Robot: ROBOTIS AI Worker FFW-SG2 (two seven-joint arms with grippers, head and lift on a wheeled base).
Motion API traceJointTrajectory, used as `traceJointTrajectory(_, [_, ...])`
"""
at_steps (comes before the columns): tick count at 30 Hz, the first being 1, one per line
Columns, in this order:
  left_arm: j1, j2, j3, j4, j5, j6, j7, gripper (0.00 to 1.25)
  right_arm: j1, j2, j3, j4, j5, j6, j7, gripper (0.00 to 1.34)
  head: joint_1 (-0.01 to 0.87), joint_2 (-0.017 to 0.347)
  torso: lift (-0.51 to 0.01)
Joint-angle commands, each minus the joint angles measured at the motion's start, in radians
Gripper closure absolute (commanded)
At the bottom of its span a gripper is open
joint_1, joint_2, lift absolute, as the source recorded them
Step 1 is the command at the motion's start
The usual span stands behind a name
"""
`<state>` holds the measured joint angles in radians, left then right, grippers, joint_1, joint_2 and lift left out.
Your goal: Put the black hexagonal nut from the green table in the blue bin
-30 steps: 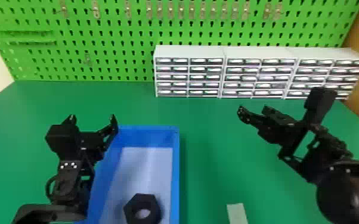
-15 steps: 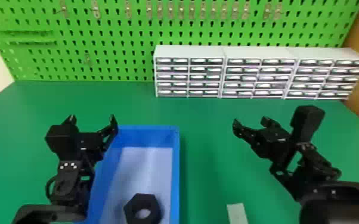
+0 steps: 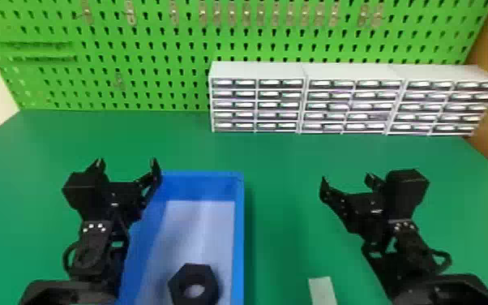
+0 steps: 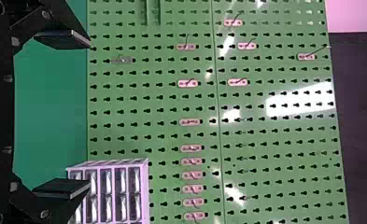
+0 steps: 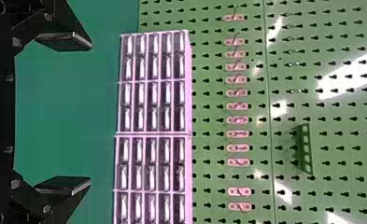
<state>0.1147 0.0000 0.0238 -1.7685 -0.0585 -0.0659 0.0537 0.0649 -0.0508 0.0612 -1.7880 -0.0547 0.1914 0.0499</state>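
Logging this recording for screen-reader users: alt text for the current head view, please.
The black hexagonal nut lies in the blue bin on the green table. The left end effector is open at the bin's left side; the right end effector is open over the table to the bin's right. White drawer cabinets stand behind, against a green pegboard.

Black hexagonal nut point(image 3: 192, 274); flat in blue bin point(image 3: 239, 227)
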Motion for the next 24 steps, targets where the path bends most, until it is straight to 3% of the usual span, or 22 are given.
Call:
traceJointTrajectory(1, [0.003, -0.003, -0.007, 0.001, -0.003, 0.000, 0.000, 0.22, -0.007, -0.021, 0.045, 0.002, 0.050, 0.010, -0.030, 0.26, 0.657, 0.057, -0.095])
traceJointTrajectory(8, [-0.001, -0.003, -0.022, 0.009, 0.003, 0.000, 0.000, 0.22, -0.014, -0.037, 0.089, 0.004, 0.058, 0.006, -0.085, 0.27, 0.657, 0.057, -0.095])
traceJointTrajectory(19, [0.000, -0.003, -0.025, 0.011, 0.008, 0.000, 0.000, 0.22, -0.023, -0.041, 0.126, 0.045, -0.036, -0.024, -0.229, 0.27, 0.657, 0.057, -0.095])
traceJointTrajectory(24, [0.000, -0.003, -0.025, 0.011, 0.008, 0.000, 0.000, 0.22, -0.025, -0.043, 0.123, 0.050, -0.066, -0.030, -0.246, 0.26, 0.657, 0.057, -0.095])
